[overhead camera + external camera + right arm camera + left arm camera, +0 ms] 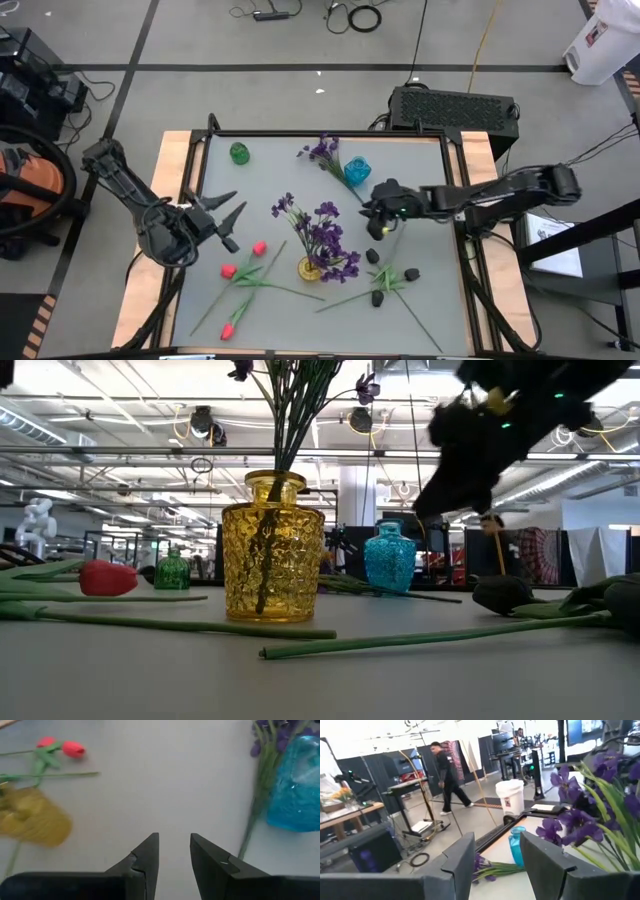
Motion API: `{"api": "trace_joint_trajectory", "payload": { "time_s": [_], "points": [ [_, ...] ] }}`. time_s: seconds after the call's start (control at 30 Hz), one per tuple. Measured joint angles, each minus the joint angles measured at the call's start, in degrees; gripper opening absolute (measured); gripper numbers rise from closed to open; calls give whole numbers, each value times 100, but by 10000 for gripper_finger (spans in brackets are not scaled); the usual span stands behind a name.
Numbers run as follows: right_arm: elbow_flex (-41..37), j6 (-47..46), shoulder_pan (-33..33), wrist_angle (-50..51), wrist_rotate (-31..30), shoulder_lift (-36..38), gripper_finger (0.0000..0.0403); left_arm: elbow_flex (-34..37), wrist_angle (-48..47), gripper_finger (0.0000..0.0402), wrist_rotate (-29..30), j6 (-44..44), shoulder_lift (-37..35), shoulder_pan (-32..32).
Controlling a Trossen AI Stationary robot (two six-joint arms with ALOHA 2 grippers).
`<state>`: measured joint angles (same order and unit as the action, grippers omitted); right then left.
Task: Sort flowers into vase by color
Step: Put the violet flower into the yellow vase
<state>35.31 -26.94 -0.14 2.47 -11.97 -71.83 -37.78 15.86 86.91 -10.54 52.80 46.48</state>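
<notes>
Watch it: your right gripper (381, 226), jaws slightly parted w/ nothing held, hovers near the purple sprays (322, 238) in the yellow vase (310, 267), so a careless swing could topple it; left gripper (222, 212) waits open at the left edge.

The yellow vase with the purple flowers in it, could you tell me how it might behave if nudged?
The yellow vase looks like thick textured glass with a wide base, so it probably slides rather than tips under a low push. The tall purple flowers fan out above its rim, so a push up there may tilt it. It seems breakable.
</notes>
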Motion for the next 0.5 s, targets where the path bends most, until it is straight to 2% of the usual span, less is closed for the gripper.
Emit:
{"api": "trace_joint_trajectory", "payload": {
  "time_s": [0.1,0.23,0.5],
  "points": [
    [271,-184,-136,316,-169,-457,102,154,-95,164,-19,279,-36,2],
    [460,-485,-318,555,-169,-956,102,177,-772,164,-61,988,-33,4],
    [676,-781,-709,549,-167,-1608,102,177,-1429,164,-305,1775,-31,4]
  ]
}}
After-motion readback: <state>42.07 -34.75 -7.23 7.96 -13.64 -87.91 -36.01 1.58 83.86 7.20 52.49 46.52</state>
